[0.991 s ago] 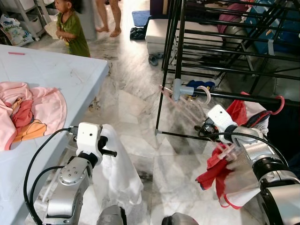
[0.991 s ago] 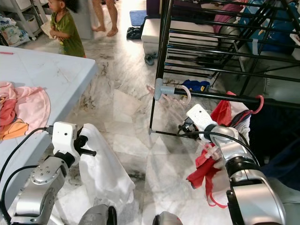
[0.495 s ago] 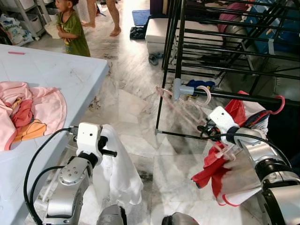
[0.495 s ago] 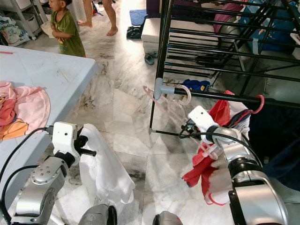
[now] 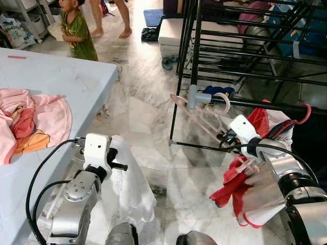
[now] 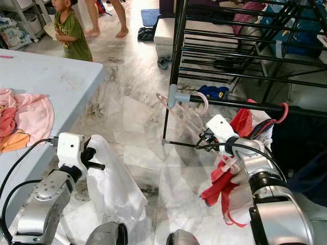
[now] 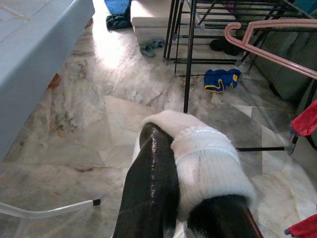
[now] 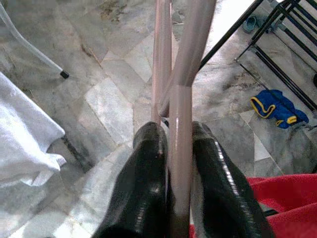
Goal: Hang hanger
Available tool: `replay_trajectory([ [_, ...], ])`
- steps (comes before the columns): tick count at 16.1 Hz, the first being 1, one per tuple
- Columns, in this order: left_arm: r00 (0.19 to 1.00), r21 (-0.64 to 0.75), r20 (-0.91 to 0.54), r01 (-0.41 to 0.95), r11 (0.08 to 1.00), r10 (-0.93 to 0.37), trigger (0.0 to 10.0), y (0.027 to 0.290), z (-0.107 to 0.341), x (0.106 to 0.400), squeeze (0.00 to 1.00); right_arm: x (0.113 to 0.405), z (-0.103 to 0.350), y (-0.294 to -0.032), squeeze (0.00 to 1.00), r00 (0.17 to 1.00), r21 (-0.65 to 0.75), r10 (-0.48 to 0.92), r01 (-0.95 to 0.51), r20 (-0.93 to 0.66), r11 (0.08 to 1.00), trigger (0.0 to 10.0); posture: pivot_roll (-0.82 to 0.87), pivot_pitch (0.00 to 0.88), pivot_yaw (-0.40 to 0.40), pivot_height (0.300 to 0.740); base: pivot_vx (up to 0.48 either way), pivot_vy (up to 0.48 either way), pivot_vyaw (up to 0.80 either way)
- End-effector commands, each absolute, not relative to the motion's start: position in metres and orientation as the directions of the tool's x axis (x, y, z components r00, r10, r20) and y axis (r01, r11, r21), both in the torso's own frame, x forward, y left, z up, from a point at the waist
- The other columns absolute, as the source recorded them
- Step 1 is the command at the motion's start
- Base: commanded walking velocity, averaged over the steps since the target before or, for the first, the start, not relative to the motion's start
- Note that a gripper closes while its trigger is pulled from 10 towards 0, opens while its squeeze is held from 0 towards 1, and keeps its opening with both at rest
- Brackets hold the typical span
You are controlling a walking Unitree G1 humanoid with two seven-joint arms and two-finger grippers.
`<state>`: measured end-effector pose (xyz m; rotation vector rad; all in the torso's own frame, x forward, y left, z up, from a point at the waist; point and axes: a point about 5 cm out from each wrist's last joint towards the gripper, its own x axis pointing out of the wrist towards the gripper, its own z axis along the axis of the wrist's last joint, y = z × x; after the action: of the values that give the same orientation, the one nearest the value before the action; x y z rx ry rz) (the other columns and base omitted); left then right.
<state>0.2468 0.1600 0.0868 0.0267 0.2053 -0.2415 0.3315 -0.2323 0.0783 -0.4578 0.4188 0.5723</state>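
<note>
A pale pink hanger point(image 5: 200, 115) slants down from the black rack rail point(image 5: 265, 105), its hook point(image 5: 225, 102) over the rail beside a grey joint point(image 5: 194, 97). My right gripper point(image 5: 224, 138) grips the hanger's lower end; the right wrist view shows my right gripper point(image 8: 178, 144) shut on the pink bar point(image 8: 182, 94). My left gripper point(image 7: 183, 163), low by the table, is shut on a white cloth point(image 5: 130, 184) that drapes over its fingers. The left wrist view also catches the hanger point(image 7: 267, 49).
A red garment point(image 5: 237, 178) on a red hanger point(image 5: 305, 111) hangs on the same rail, against my right arm. A light blue table point(image 5: 56, 81) with pink clothes point(image 5: 30, 120) stands at left. Two people point(image 5: 76, 28) stand at the back. Blue item point(image 5: 217, 93) on marble floor.
My right gripper has shifted slightly with the hanger, and the red garment has swung. The people at the back have moved. My left arm has stayed still.
</note>
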Motion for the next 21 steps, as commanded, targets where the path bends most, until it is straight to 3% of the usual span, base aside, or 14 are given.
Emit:
replay_trajectory([
  [1, 0.954, 0.015, -0.169, 0.254, 0.967, -0.248, 10.0, 0.157, 0.096, 0.250, 0.00, 0.330, 0.076, -0.229, 0.00, 0.768, -0.270, 0.422, -0.588, -0.481, 0.762, 0.0, 0.08, 0.077, -0.030, 0.740, 0.000, 0.000, 0.00],
  [9, 0.954, 0.017, -0.166, 0.254, 0.967, -0.248, 10.0, 0.157, 0.095, 0.253, 0.00, 0.323, 0.071, -0.201, 0.00, 0.821, -0.177, 0.441, -0.525, -0.362, 0.833, 0.0, 0.07, 0.068, -0.029, 0.740, 0.000, 0.000, 0.00],
  [14, 0.948, 0.025, -0.158, 0.282, 0.959, -0.274, 10.0, 0.158, 0.103, 0.256, 0.00, 0.307, 0.085, -0.178, 0.00, 0.936, -0.116, 0.283, -0.311, -0.210, 0.943, 0.0, 0.04, 0.095, 0.013, 0.740, 0.000, 0.000, 0.00],
  [17, 0.926, 0.028, -0.205, 0.330, 0.943, -0.318, 10.0, 0.159, 0.095, 0.248, 0.00, 0.272, 0.081, -0.155, 0.00, 0.974, -0.045, 0.156, -0.165, -0.167, 0.985, 0.0, 0.03, 0.094, 0.068, 0.740, 0.000, 0.000, 0.00],
  [18, 0.920, 0.024, -0.215, 0.340, 0.940, -0.327, 10.0, 0.157, 0.092, 0.246, 0.00, 0.263, 0.076, -0.152, 0.00, 0.978, -0.031, 0.122, -0.129, -0.169, 0.991, 0.8, 0.02, 0.080, 0.081, 0.740, 0.000, 0.000, 0.00],
  [19, 0.917, 0.020, -0.221, 0.345, 0.939, -0.332, 10.0, 0.157, 0.090, 0.244, 0.00, 0.256, 0.072, -0.150, 0.00, 0.980, -0.022, 0.103, -0.108, -0.172, 0.994, 0.8, 0.01, 0.075, 0.083, 0.740, 0.000, 0.000, 0.00],
  [20, 0.914, 0.005, -0.237, 0.340, 0.941, -0.329, 10.0, 0.155, 0.083, 0.244, 0.00, 0.241, 0.062, -0.156, 0.00, 0.979, -0.020, 0.010, -0.014, -0.205, 1.000, 4.0, 0.00, 0.047, 0.081, 0.740, 0.000, 0.000, 0.00],
  [21, 0.916, -0.015, -0.232, 0.332, 0.943, -0.326, 10.0, 0.145, 0.079, 0.256, 0.00, 0.237, 0.056, -0.171, 0.00, 0.972, -0.088, -0.052, 0.033, -0.228, 0.996, 4.5, -0.03, 0.011, 0.029, 0.740, 0.000, 0.000, 0.00],
])
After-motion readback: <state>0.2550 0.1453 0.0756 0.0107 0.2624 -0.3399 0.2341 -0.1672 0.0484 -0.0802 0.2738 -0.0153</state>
